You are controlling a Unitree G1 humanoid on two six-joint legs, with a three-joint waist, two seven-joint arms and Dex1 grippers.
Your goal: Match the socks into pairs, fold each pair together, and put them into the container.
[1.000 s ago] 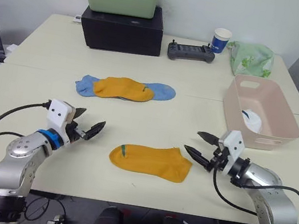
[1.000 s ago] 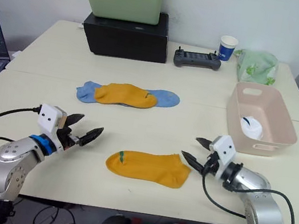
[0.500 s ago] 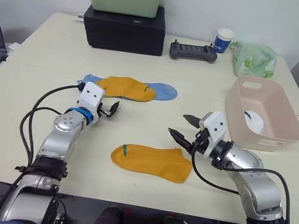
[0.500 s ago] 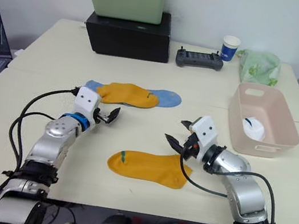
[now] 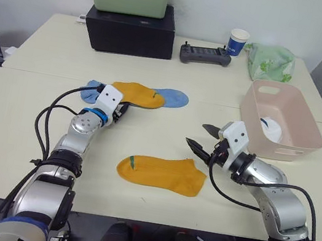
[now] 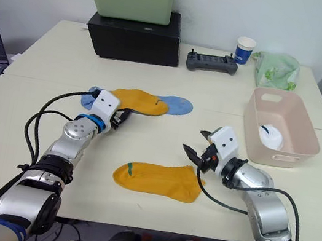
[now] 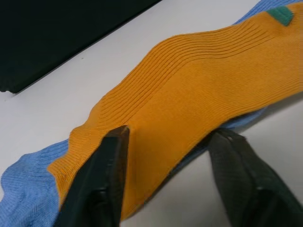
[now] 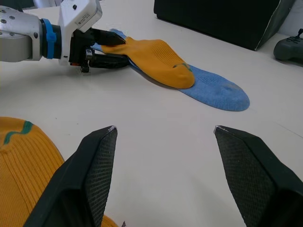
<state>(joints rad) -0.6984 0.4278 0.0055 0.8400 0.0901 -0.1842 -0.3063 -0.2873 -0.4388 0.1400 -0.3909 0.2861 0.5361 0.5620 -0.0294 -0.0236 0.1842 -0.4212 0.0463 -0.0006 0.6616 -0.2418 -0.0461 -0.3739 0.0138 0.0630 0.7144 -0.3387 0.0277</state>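
At the far orange sock [image 5: 135, 95] — left fingers [image 7: 102, 182] apart astride its edge; right fingers [image 8: 97, 168] apart.

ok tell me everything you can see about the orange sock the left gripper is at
The mustard-orange sock is a soft ribbed ankle sock with a small green mark near one end. It lies flat on the cream table, on top of the light blue sock, whose ends stick out on both sides. The left gripper is open, its fingers straddling the sock's edge, one finger over the fabric, not yet closed on it.
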